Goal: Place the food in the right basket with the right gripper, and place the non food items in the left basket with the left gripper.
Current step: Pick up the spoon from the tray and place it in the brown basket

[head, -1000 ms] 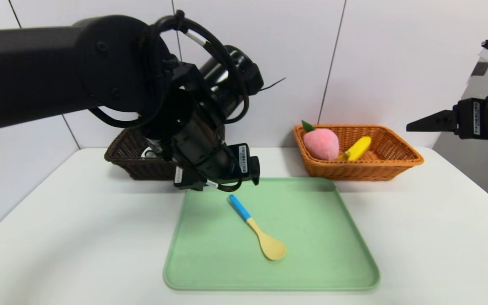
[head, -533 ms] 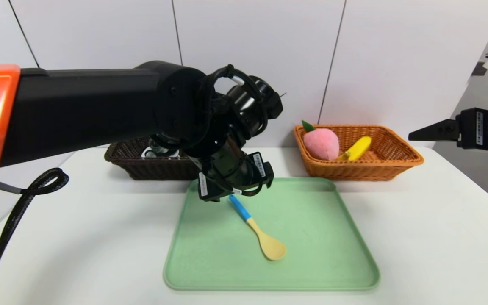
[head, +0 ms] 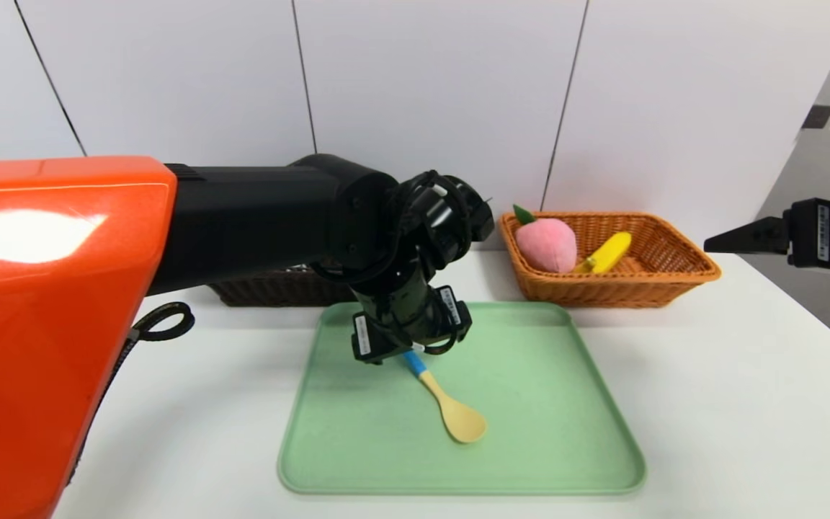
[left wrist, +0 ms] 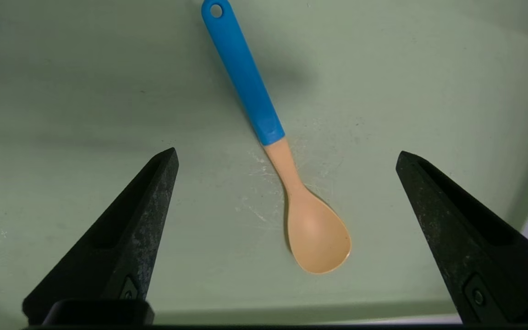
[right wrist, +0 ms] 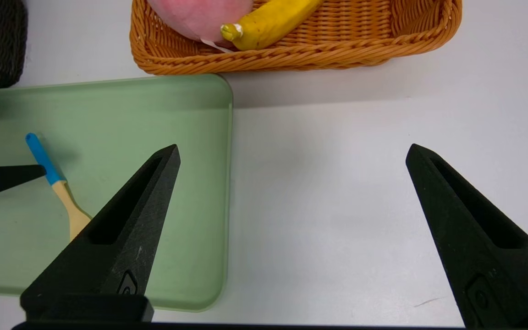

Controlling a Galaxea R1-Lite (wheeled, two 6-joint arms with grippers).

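Note:
The tan spoon with blue handle point(head: 451, 411) point(left wrist: 268, 128) lies flat on the green tray point(head: 530, 432). My left gripper point(head: 409, 339) point(left wrist: 287, 155) hangs open just above it, one jaw on each side of the spoon's neck and not touching it. In the orange right basket point(head: 674, 277) lie the pink peach point(head: 546, 244) and the banana point(head: 608, 252). My right gripper point(head: 721, 241) point(right wrist: 292, 149) is open and empty, held high at the far right. My left arm covers most of the dark left basket point(head: 271, 292). The tape roll and cup are hidden.
The tray takes up the middle of the white table point(head: 746, 404). Both baskets stand along the back wall behind it. My left arm's orange and black links point(head: 47, 303) fill the left side of the head view.
My left arm has reached forward and down from in front of the dark basket to the spoon, now covering the handle's end. The right gripper drifted slightly right.

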